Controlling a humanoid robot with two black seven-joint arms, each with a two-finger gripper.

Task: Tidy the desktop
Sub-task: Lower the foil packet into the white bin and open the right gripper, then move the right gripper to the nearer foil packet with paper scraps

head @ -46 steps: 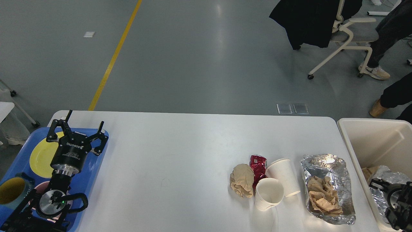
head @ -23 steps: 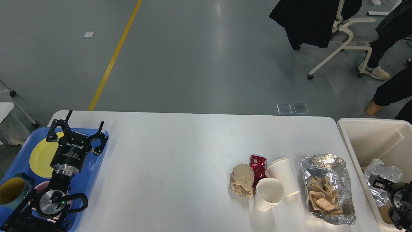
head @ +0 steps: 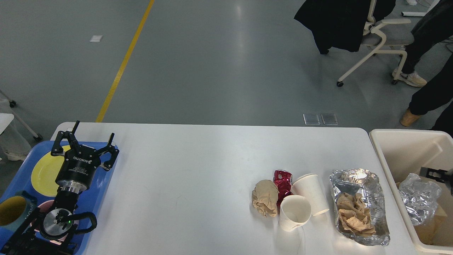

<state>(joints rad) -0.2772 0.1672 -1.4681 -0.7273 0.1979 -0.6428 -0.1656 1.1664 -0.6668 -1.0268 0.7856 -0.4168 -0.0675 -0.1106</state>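
Desktop [head: 198,166], a large white rectangular tabletop w/ rounded corners and matte surface, fills the lower half of the head view, blue tray at its left end, cream bin at its right end. Rigid and fixed, so nothing to grip there; the handling concern is the litter on it, clustered right of centre.

Items noted on the surface:
- Crumpled brown paper ball [head: 265,197]: judged v. light, soft, compressible. Pinch across the middle; will deform but should hold.
- Crushed red foil-look wrapper or can [head: 283,180]: wedged between the paper ball and the cups, touching both. Probably light, slick. Material unclear.
- Two white paper cups, one lying on its side [head: 312,193], one w/ mouth toward camera [head: 294,213], touching each other. Light, thin-walled, crush easily; take by the rim or across the wall w/ modest force.
- Crinkled silver foil tray [head: 359,207] holding brown crumpled paper [head: 354,214], near the right edge. Flimsy, may fold; contents could spill if tipped. Grip a side rim.

Cream-white rectangular plastic bin [head: 407,152] already contains a crumpled silver foil wad [head: 419,198].

Left gripper [head: 85,143]: fingers spread apart, holding nothing, hovering over the blue plastic tray [head: 106,184], which carries a yellow plate [head: 44,170] and a yellow-lined cup [head: 12,210].

Right gripper [head: 433,173]: only a dark sliver at the frame edge over the bin; jaw state can't be determined.

Assessment: clearing part done; five items remain.
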